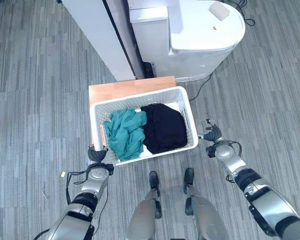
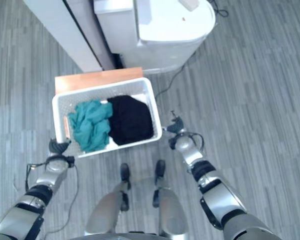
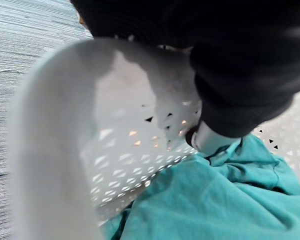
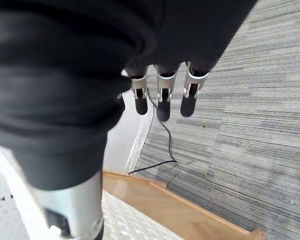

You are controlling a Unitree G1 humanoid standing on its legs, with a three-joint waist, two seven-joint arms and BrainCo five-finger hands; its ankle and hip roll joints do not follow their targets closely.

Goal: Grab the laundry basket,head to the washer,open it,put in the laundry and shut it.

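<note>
- No writing, label, number or sign is showing legibly anywhere in these views.

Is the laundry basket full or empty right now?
Partly full: the white laundry basket holds a crumpled teal garment and a black garment, with bare basket bottom showing at their edges.
</note>
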